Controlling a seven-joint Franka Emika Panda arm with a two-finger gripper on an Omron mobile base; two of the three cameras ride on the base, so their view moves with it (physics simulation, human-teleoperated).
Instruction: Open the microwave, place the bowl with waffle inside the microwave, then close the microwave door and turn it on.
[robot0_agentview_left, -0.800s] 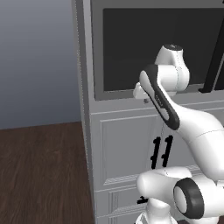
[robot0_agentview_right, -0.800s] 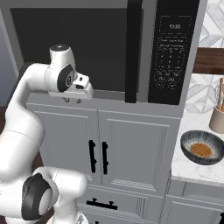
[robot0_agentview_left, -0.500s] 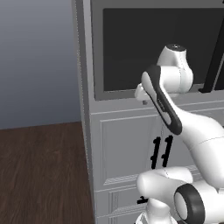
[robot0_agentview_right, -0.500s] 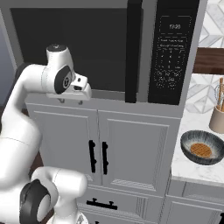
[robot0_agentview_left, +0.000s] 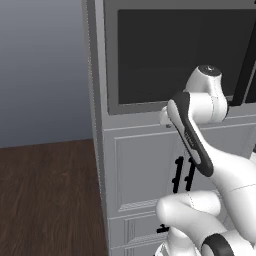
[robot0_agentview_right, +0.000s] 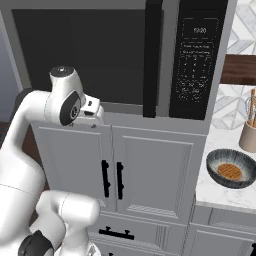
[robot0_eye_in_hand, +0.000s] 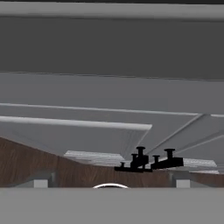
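While the door (robot0_agentview_right: 85, 55) is shut, I am on step one: jaws apart, gripper (robot0_agentview_right: 95, 112) low-left of the handle (robot0_agentview_right: 151, 60), which I must reach. Bowl (robot0_agentview_right: 231, 168) with waffle (robot0_agentview_right: 230, 171) waits on the counter (robot0_agentview_right: 215, 190).

A rendered home kitchen is shown. A microwave (robot0_agentview_right: 125, 55) is built into a wall of grey panelled cabinets (robot0_agentview_right: 150, 170), with a dark glass door (robot0_agentview_right: 80, 55), a long black bar handle (robot0_agentview_right: 151, 57) and a keypad strip (robot0_agentview_right: 197, 60); it stands just ahead of the jaws. Cabinet doors with small black handles (robot0_agentview_right: 112, 179) and a drawer front (robot0_agentview_right: 117, 235) are seen below the jaws. Well off to the jaws' right, a pale marble counter (robot0_agentview_right: 215, 190) is seen, on which a bowl (robot0_agentview_right: 231, 168) with a waffle (robot0_agentview_right: 230, 171) and a utensil crock (robot0_agentview_right: 247, 135) are set before patterned tiles (robot0_agentview_right: 242, 30). Dark wood flooring (robot0_agentview_left: 47, 195) is laid beside the cabinets.
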